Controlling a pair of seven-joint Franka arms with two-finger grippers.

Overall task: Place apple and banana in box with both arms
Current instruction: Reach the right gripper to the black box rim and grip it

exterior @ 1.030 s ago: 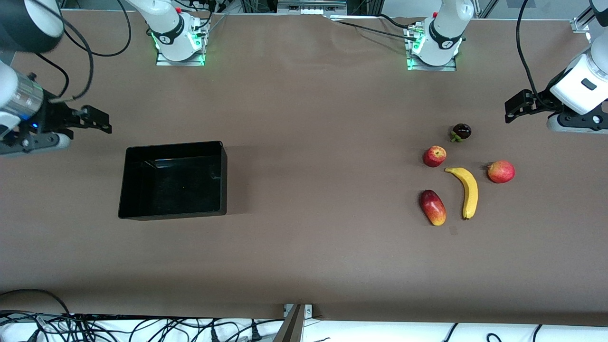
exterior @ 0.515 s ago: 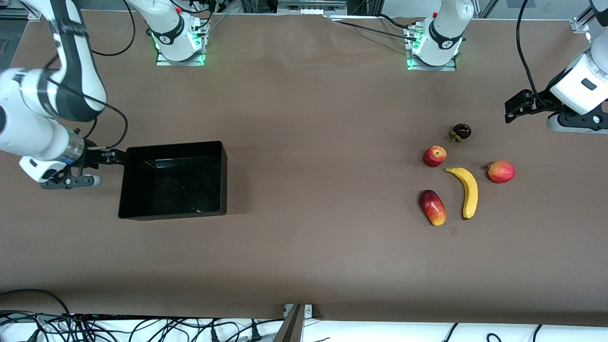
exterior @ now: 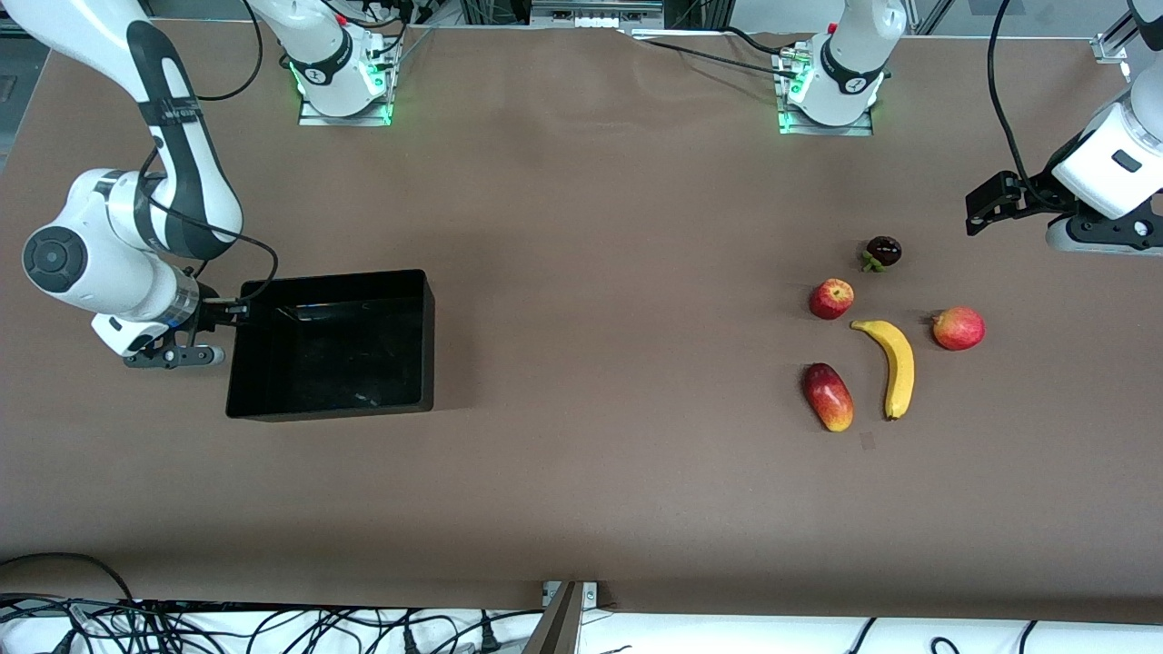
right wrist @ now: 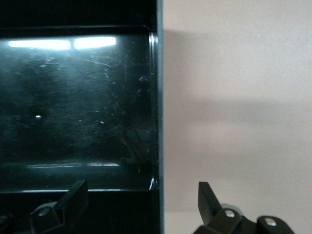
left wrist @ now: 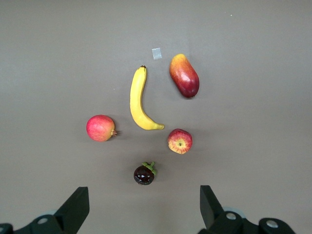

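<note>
The apple [exterior: 831, 298] and the banana [exterior: 893, 365] lie on the table toward the left arm's end, the banana nearer the front camera. Both show in the left wrist view: apple [left wrist: 180, 141], banana [left wrist: 140, 100]. The black box [exterior: 429, 336] stands toward the right arm's end and holds nothing. My right gripper [exterior: 234, 311] is open at the box's end wall [right wrist: 157, 97]. In the right wrist view the right gripper [right wrist: 141, 200] has one finger over the inside and one over the table. My left gripper [exterior: 979, 209] is open and empty and waits above the table, also seen in its own view [left wrist: 141, 209].
Beside the task fruits lie a dark purple fruit with green leaves [exterior: 882, 252], a round red-orange fruit [exterior: 958, 328] and an elongated red-yellow fruit [exterior: 828, 396]. The wide middle of the brown table lies between box and fruits. Cables run along the table's front edge.
My right arm has swung down and toward the box, bringing its gripper from beside the table's end to the box's end wall. The left arm and the fruits have not moved.
</note>
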